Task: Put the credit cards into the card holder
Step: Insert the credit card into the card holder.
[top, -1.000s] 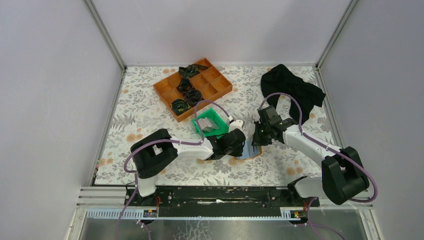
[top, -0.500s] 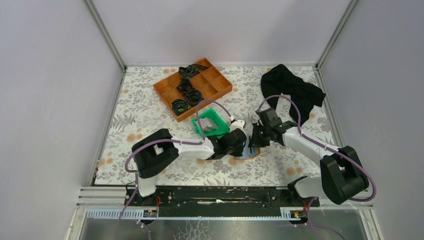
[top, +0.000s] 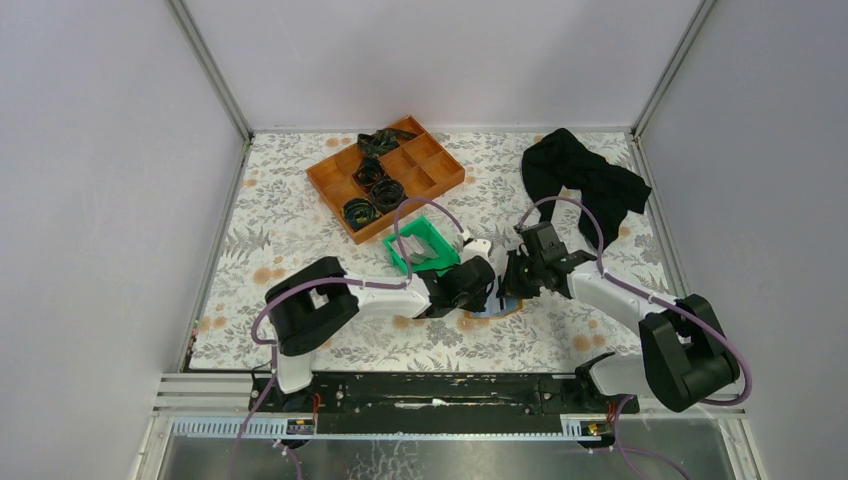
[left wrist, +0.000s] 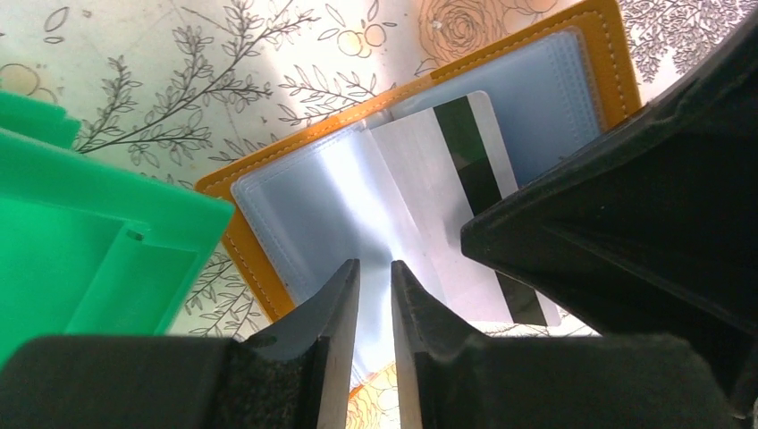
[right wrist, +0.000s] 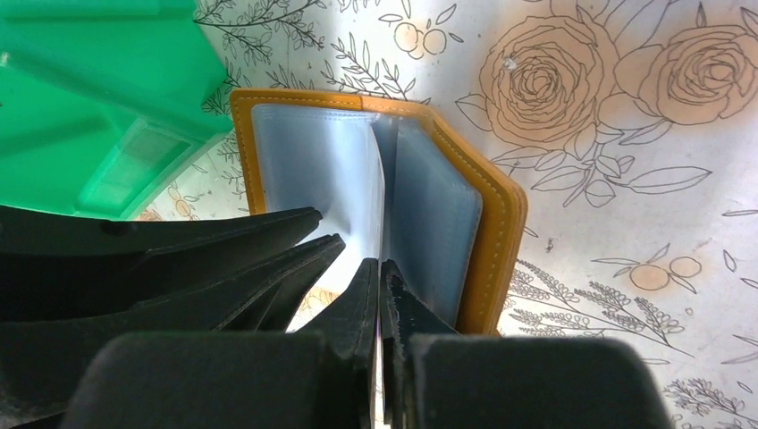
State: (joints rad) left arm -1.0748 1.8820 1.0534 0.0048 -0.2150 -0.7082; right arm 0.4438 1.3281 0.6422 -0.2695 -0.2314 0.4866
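Whitish card [left wrist: 420,206]: thin, stiff, light plastic with a dark stripe. Its faces are probably slick, so a pinch on one short end is the sound hold, leaving the other end free to enter a pocket.
Card, place: it runs straight out ahead of the right jaws, its free end over the open wallet's inner leaves near the fold. From the right wrist it shows edge-on. Whether the tip is inside a sleeve yet, I cannot tell.
Wallet [right wrist: 501,232]: orange leather-like cover with pale blue-grey clear sleeves. It looks soft, floppy and light enough to slide on the cloth [right wrist: 626,134] if pushed, so it probably wants pinning while the card goes in. Best held by the cover edge or by pressing a leaf flat, not by tugging a thin sleeve.
Wallet, place: lying open just ahead of and below both pairs of jaws, which come at it from opposite sides.
Right gripper [right wrist: 380,295]: jaws closed tight on the card's near end.
Left gripper [left wrist: 375,313]: jaws only narrowly apart, tips over a left-hand sleeve. Nothing shows between them, and whether they press the sleeve is unclear.
Bin [left wrist: 89,223]: green, just left of the left jaws, beside the wallet's corner.
Risk: the card may bow or skid off the sleeve mouth if driven in at an angle.
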